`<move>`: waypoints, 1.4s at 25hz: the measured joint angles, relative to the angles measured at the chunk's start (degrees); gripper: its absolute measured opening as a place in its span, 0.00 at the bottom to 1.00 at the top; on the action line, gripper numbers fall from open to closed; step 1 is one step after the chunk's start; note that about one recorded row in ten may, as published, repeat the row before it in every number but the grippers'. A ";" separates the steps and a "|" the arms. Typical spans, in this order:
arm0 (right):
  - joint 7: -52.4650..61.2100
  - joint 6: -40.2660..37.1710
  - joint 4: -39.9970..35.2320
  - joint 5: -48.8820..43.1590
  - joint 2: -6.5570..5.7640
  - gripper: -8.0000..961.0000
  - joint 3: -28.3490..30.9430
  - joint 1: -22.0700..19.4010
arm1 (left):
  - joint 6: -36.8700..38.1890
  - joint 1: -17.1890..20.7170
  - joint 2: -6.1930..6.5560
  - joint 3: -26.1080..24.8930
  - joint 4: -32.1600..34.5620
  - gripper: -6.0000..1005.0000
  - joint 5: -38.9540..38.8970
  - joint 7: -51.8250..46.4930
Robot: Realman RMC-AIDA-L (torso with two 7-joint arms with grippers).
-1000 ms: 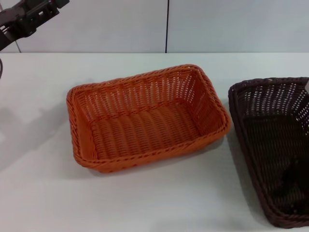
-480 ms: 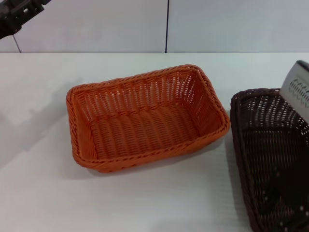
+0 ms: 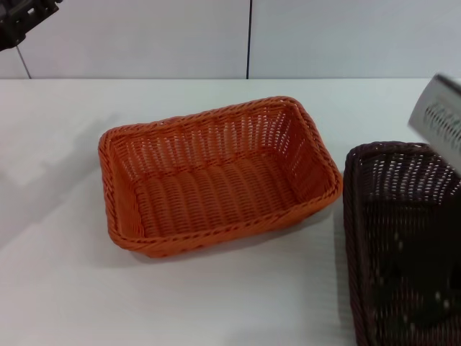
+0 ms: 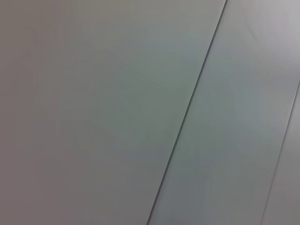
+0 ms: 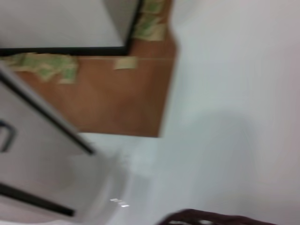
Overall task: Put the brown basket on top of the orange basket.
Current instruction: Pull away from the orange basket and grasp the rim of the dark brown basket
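The orange basket [image 3: 216, 180] sits upright on the white table [image 3: 216, 303], near the middle of the head view. To its right, the brown basket [image 3: 403, 238] is raised and tilted, and the frame's right and bottom edges cut it off. My right gripper [image 3: 431, 292] shows as a dark shape inside the basket's near right part, shut on the basket. A grey perforated part of that arm [image 3: 439, 115] rises behind the basket. The right wrist view catches only a strip of the brown basket's rim [image 5: 211, 218]. My left gripper [image 3: 21, 16] is high at the far left.
A white wall with a dark vertical seam [image 3: 249, 40] stands behind the table. The right wrist view shows the table's edge and a brown floor [image 5: 112, 93] beyond it. The left wrist view shows only wall panels.
The brown basket has come up off the table, tilted and drawn nearer to me, and the grey arm part rose with it. The left arm has pulled back further into the top-left corner.
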 joint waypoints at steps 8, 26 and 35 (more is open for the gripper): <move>1.43 6.17 -6.62 -0.56 -2.73 0.44 13.17 0.37 | -0.30 -1.10 -0.15 0.01 -0.48 0.84 0.01 0.06; 3.30 22.29 -3.72 -9.76 -8.05 0.67 14.86 0.41 | -0.68 -1.15 -0.35 0.08 -2.62 0.84 0.01 0.09; 2.05 26.99 3.80 -10.15 -8.84 0.67 14.72 1.42 | -0.44 -0.79 -0.35 0.04 -2.84 0.84 0.01 -0.12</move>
